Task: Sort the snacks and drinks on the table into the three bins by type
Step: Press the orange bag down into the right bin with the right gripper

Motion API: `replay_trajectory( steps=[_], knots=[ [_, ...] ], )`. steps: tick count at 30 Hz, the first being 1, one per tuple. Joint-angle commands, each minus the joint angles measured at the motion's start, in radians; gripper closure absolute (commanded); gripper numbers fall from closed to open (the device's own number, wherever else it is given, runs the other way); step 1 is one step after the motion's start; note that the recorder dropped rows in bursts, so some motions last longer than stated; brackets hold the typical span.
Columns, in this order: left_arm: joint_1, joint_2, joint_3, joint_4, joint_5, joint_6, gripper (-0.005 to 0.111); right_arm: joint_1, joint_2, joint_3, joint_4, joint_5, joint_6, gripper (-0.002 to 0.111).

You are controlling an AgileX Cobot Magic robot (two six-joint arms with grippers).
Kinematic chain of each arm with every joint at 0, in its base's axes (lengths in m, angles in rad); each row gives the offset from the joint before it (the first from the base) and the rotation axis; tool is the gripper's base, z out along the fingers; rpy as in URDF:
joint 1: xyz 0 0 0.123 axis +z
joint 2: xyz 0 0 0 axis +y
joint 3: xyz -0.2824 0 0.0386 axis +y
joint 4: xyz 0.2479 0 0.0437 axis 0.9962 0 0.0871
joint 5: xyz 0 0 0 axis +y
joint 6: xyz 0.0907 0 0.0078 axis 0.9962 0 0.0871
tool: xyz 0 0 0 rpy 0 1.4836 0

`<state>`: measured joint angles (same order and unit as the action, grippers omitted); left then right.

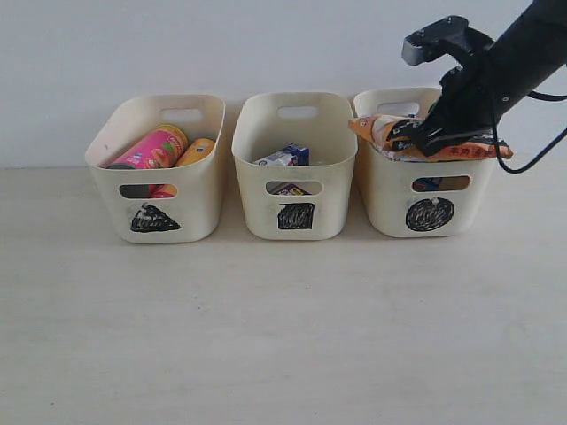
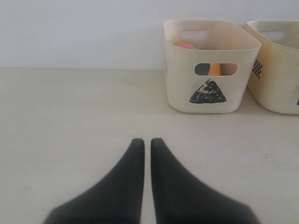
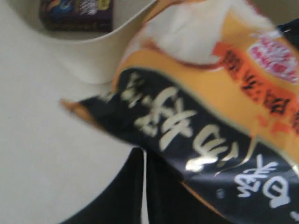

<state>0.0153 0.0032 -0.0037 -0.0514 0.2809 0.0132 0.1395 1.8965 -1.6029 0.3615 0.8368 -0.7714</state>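
Observation:
The orange-and-black noodle packet (image 1: 381, 131) hangs across the top of the circle bin (image 1: 390, 208), with my right gripper (image 1: 423, 137) shut against it. In the right wrist view the packet (image 3: 210, 107) covers the tips of the right gripper (image 3: 145, 151). A blue packet (image 1: 428, 184) shows through that bin's handle hole. The pink tube (image 1: 151, 149) and yellow tube (image 1: 196, 151) lean in the triangle bin (image 1: 106, 146). The white-and-blue carton (image 1: 285, 157) and purple carton (image 1: 288, 189) lie in the square bin (image 1: 252, 204). My left gripper (image 2: 146, 140) is shut and holds nothing, over the table.
The three bins stand in a row against the white back wall. In the left wrist view the triangle bin (image 2: 182, 88) is ahead and to one side, with the square bin (image 2: 275, 88) beside it. The purple carton (image 3: 77, 14) shows inside the square bin's rim (image 3: 103, 51).

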Motion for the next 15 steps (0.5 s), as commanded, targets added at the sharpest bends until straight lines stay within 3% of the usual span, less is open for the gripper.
replay_trajectory(
  steps=[1,6,15],
  knots=[
    [0.004,-0.003,0.004,-0.001,-0.003,0.006,0.102,-0.001,0.021,-0.002,-0.02,-0.216,0.111,0.108],
    [0.004,-0.003,0.004,-0.001,-0.003,0.006,0.102,-0.001,0.052,-0.002,-0.02,-0.267,0.138,0.108],
    [0.004,-0.003,0.004,-0.001,-0.003,0.006,0.102,-0.001,-0.027,-0.002,-0.029,-0.184,0.177,0.108]
  ],
)
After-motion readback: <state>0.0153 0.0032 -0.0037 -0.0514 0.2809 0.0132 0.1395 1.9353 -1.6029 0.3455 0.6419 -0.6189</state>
